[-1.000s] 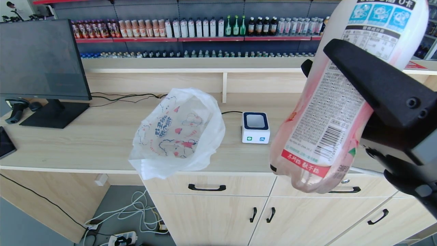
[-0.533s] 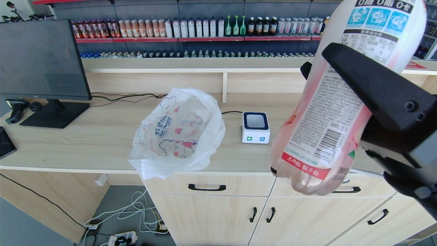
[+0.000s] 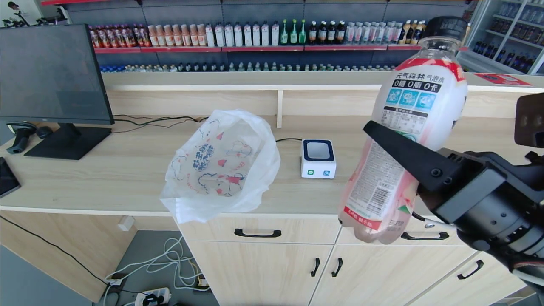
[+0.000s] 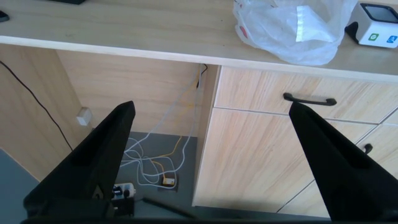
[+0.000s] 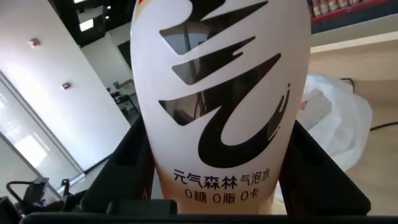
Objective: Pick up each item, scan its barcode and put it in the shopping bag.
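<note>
My right gripper (image 3: 393,159) is shut on a pink-and-white drink bottle (image 3: 399,140) with a black cap, held tilted in the air at the right, above the counter's front edge. Its barcode label faces the head view. The bottle (image 5: 217,99) sits between the black fingers in the right wrist view. The small white barcode scanner (image 3: 318,158) sits on the counter to the bottle's left. The white printed shopping bag (image 3: 221,163) lies open at the counter's front edge, left of the scanner. My left gripper (image 4: 211,162) hangs open just above counter height, facing the cabinet fronts, with the bag (image 4: 292,28) beyond it.
A dark monitor (image 3: 53,80) stands at the counter's left end with a handheld scanner (image 3: 19,136) beside it. Cables run behind the bag. Shelves of bottles (image 3: 238,36) line the back wall. Cabinet drawers and doors (image 3: 297,255) lie below the counter.
The right gripper has carried the bottle away from the head camera and lower; its black cap and upper label have come into view. The bag and scanner have not moved.
</note>
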{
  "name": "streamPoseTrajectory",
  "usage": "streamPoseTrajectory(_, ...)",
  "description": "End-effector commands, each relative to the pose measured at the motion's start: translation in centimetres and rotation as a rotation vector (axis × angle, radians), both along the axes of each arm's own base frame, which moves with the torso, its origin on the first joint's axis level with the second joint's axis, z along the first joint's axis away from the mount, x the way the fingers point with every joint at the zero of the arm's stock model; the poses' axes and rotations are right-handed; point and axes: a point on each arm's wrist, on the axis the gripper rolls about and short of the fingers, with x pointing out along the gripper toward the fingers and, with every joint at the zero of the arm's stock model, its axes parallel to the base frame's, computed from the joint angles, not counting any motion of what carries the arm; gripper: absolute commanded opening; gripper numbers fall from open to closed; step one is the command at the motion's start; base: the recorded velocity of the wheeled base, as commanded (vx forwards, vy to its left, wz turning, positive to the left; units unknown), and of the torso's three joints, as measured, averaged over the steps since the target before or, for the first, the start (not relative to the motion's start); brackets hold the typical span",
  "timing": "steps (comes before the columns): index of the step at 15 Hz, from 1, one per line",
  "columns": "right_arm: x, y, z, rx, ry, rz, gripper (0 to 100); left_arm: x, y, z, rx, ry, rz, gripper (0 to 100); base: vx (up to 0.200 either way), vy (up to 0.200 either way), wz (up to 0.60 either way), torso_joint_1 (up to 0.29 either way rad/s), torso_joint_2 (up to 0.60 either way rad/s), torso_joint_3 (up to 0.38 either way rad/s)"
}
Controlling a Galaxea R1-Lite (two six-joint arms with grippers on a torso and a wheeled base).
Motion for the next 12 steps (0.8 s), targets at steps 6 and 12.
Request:
streamPoseTrajectory(6,4.9,-1.1,-2.7,-0.251,0.022,-0.314,0,0.0,0.0,0.0,0.0,0.0,0.0,100,0.0,0.0,0.0,0.0,0.0,0.0)
streamPoseTrajectory(12,9.0,0.9,-3.2,-0.366,-0.241,-0.428,0,0.0,0.0,0.0,0.0,0.0,-0.001,100,0.0,0.0,0.0,0.0,0.0,0.0)
